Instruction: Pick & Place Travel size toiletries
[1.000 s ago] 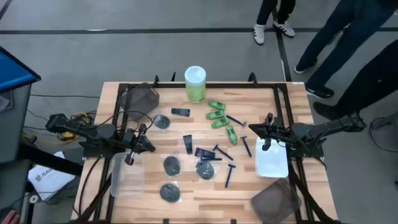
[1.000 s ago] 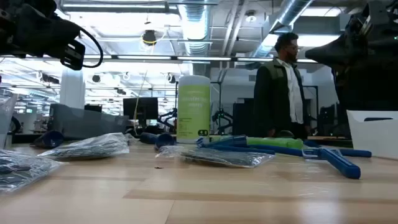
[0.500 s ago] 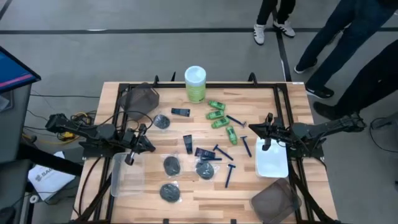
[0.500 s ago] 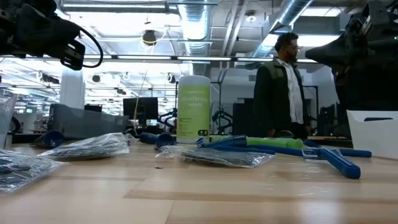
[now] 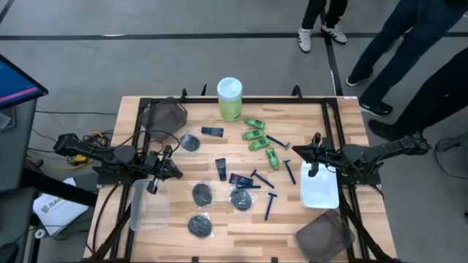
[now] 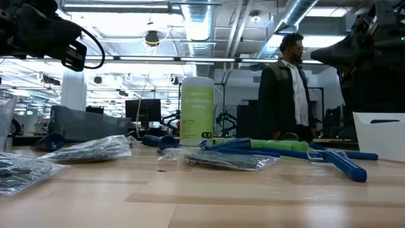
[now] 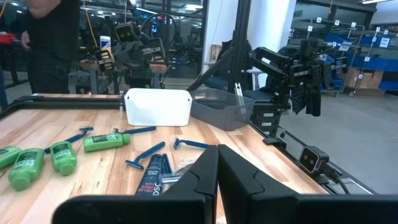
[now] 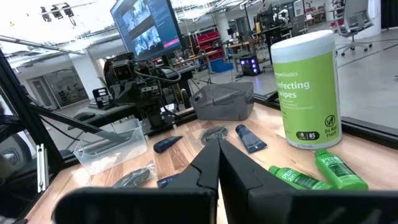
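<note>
The toiletries lie loose on the wooden table: green bottles [image 5: 256,135], blue razors [image 5: 270,205], navy tubes [image 5: 221,169] and bagged black discs [image 5: 202,193]. My left gripper [image 5: 178,172] hangs shut above the table's left part, beside a clear tray [image 5: 150,204] and left of the discs. In its wrist view the left gripper [image 7: 218,163] faces the green bottles [image 7: 62,155] and razors [image 7: 149,155]. My right gripper [image 5: 296,151] hangs shut over the right part, at the far corner of a white tray [image 5: 319,188], just right of a razor [image 5: 289,172]. The right gripper [image 8: 219,155] holds nothing.
A tall green canister with a white lid [image 5: 229,98] stands at the far edge. Grey bins sit at the far left [image 5: 168,115] and near right [image 5: 322,237]. A black frame rims the table. People stand beyond the far right corner [image 5: 409,51], one in the low view [image 6: 285,88].
</note>
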Robot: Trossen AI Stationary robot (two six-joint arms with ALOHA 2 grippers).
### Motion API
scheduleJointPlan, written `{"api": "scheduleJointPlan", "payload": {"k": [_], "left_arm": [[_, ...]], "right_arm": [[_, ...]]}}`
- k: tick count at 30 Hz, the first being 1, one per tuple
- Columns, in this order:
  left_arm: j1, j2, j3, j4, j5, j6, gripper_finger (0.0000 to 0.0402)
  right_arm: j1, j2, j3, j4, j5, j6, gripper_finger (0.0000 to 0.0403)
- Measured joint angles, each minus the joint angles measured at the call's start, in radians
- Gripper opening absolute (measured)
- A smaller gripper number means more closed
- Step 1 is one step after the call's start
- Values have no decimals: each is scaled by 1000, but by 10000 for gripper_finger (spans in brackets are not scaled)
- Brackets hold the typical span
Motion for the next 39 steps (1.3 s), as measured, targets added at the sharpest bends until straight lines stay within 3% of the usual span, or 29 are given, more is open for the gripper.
{"api": "scheduleJointPlan", "payload": {"k": [39], "left_arm": [[0, 0, 0, 25, 0, 0, 3]], "right_arm": [[0, 0, 0, 4, 0, 0, 0]]}}
